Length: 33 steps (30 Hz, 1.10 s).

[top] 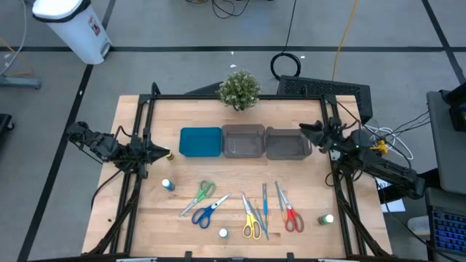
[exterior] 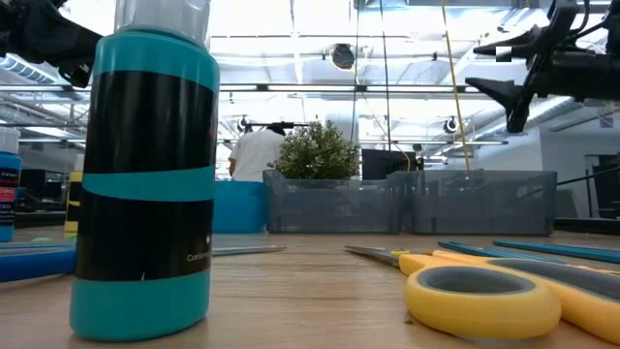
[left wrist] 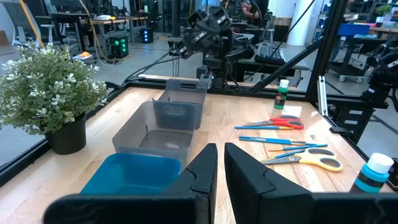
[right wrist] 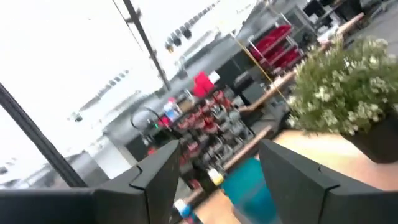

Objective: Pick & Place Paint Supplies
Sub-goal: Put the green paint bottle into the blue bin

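While both arms hang near the table's (top: pixel 145 233) side edges, the middle lies open. Left gripper (top: pixel 166 155), fingers together, sits beside the teal tray (top: pixel 200 142); right gripper (top: pixel 304 131), fingers apart and empty, is by the grey bins (top: pixel 263 142). Scissors (top: pixel 206 211), bottles (top: pixel 168 185) and blue sticks (top: pixel 264 204) crowd the front; in the low view, one teal bottle blocks much.

A robotics lab: framed wooden worktable (top: pixel 233 218), cabled floor, equipment racks (right wrist: pixel 211 118) and workstations behind.
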Each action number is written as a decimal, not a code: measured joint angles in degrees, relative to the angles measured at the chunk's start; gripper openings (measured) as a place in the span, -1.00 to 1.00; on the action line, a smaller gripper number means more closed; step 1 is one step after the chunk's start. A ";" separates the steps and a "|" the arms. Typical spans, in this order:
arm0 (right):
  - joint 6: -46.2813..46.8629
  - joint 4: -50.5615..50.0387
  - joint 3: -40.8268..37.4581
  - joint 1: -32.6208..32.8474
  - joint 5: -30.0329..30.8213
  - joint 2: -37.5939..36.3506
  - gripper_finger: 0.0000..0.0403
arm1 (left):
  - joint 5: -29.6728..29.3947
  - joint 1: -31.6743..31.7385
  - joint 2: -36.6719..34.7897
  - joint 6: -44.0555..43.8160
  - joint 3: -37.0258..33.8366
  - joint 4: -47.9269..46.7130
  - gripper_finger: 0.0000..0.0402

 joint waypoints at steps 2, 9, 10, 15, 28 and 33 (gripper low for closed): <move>3.12 -0.45 -0.02 0.21 1.38 0.04 0.05 | 0.00 -0.02 0.00 0.00 0.00 0.00 -0.81; 7.72 19.36 -0.04 7.85 1.60 4.70 0.05 | 0.00 -0.02 0.00 0.00 0.00 0.00 -0.81; 6.02 24.22 -0.02 9.96 0.94 6.16 0.05 | -0.02 -0.02 0.01 0.00 0.00 0.00 -0.81; -10.60 34.46 3.27 23.34 -3.32 15.87 0.05 | -0.02 -0.02 0.02 0.00 0.00 -0.02 -0.81; -48.62 22.05 33.71 53.73 9.75 54.23 0.15 | -0.01 -0.02 0.00 0.00 -0.01 0.02 -0.81; -39.17 -18.22 56.63 59.12 28.40 65.05 0.29 | 0.00 -0.02 0.00 0.00 0.00 0.01 -0.81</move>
